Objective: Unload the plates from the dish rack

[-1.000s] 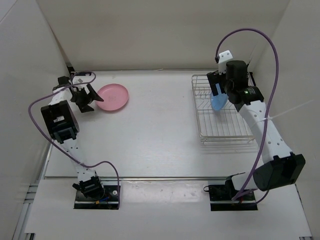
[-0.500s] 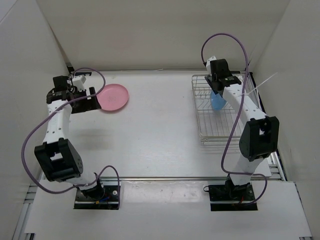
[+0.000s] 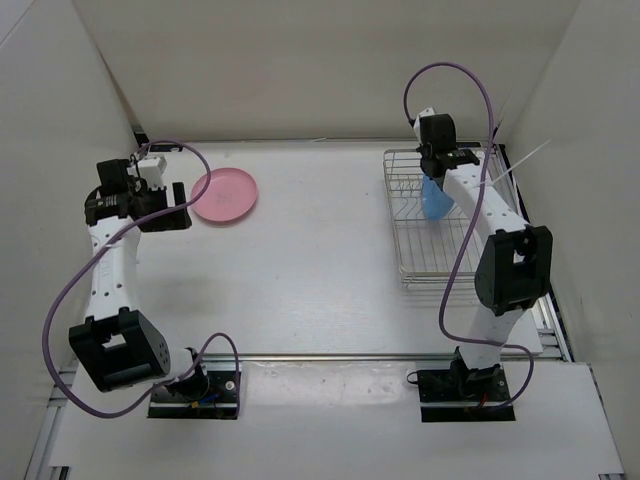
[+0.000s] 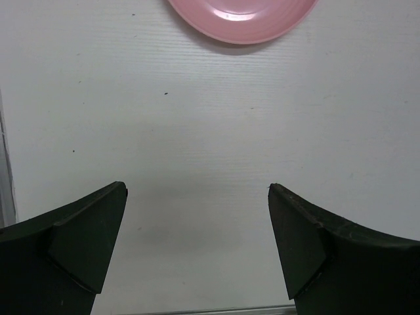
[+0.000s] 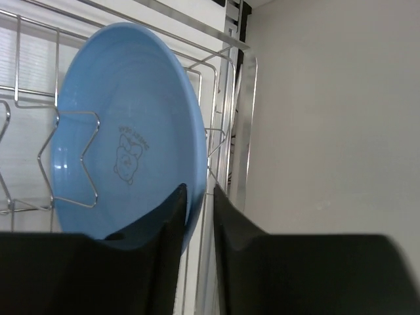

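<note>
The light blue plate stands on edge among the wires at the far end of the dish rack. In the right wrist view the blue plate shows a faint cartoon mark, and my right gripper has its jaws narrowed onto the plate's rim, one finger on each side. From above, the right gripper comes down on the plate. The pink plate lies flat on the table at the back left. My left gripper hangs wide open just left of it, with only table between its fingers; the pink plate lies ahead.
The rack's top rail runs close to the right wall. White walls close the table on the left, back and right. A purple cable loops above the right arm.
My right gripper has closed from wide open down onto the blue plate's rim. My left arm has drawn back to the left, away from the pink plate, still open.
</note>
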Tool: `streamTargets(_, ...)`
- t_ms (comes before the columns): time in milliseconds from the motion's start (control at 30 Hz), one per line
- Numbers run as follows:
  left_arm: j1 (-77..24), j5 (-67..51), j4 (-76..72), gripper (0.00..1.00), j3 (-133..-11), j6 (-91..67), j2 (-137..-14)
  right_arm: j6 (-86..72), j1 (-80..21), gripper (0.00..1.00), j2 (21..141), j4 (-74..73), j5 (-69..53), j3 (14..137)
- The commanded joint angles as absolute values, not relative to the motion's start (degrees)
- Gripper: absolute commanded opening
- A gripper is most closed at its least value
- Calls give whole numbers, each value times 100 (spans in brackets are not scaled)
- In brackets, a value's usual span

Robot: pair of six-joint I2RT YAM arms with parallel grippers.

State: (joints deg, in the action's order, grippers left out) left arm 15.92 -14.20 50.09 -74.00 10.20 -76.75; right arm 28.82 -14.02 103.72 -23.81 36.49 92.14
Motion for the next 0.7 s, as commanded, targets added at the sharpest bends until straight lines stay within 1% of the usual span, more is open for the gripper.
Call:
streamTargets(0, 1740, -1318, 4984, 100, -7365, 1134, -7436, 2865, -1380, 20, 10406, -2223, 3937, 9475)
streamTargets(100, 1740, -1318, 4983, 100, -7365, 1187, -7383, 2813, -1433, 8, 10406, -2224, 3937, 9527)
streamTargets(133, 1740, -1318, 4983, 100, -7365, 1187, -7383, 2813, -1433, 6, 10406, -2276, 3937, 9527)
streamTargets(167, 1740, -1318, 4983, 100, -7365, 1187, -7383, 2813, -1485, 0, 10406, -2276, 3990, 9588)
streamTargets(333, 1793, -1318, 4983, 100, -7313, 1187, -7330, 2883, -1626, 0, 10406, -2329, 4446, 9711)
streamTargets(400, 1793, -1318, 4931, 100, -7251, 1187, -7330, 3136, -1757, 0, 10406, -2259, 4675, 9782)
streamTargets(500, 1793, -1371, 4808, 100, -7128, 1187, -7330, 3620, -1880, 0, 10406, -1829, 5202, 9896)
streamTargets(667, 1793, -1371, 4624, 100, -7023, 1064, -7496, 4217, -1881, 0, 10459, -1206, 5694, 10449)
